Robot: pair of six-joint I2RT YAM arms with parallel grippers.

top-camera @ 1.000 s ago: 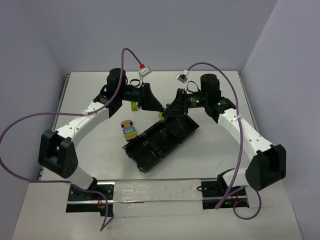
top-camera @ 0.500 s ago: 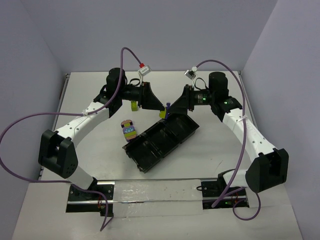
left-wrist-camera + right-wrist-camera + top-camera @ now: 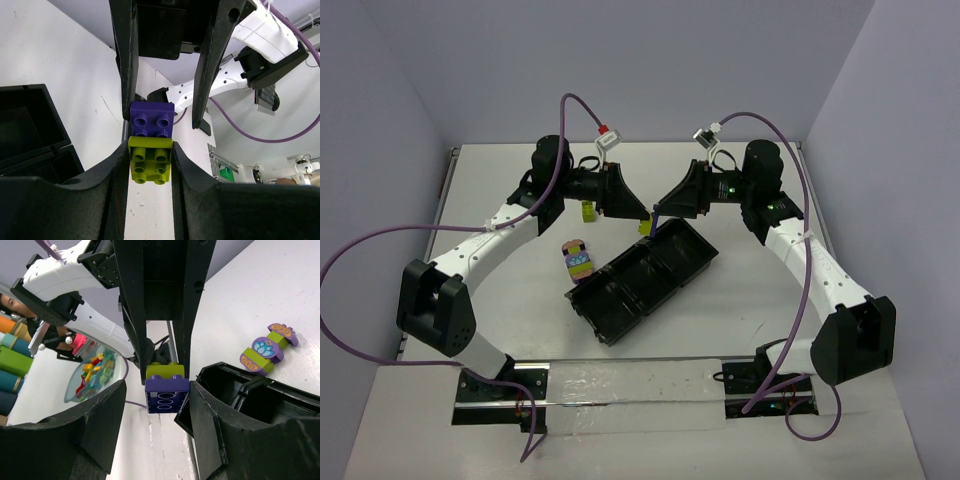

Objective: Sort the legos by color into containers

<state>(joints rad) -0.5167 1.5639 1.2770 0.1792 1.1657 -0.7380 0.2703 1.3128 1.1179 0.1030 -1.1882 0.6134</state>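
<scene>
Above the table, behind the tray, my left gripper is shut on a yellow-green brick that has a purple brick stuck to its far end. My right gripper faces it and is open around the purple brick; its right finger touches the brick and there is a gap on the left. From above, the pair hangs between both grippers. The black tray lies diagonally below with its compartments looking empty. A multicoloured stacked block lies left of the tray.
A lone yellow-green lego lies on the table under the left arm. Purple cables loop off both arms. Grey walls close in the back and sides. A bowl of mixed bricks sits off the table in the right wrist view.
The right wrist has swung up and back to the right while its fingertips stayed by the bricks. The left arm and its bricks have not moved.
</scene>
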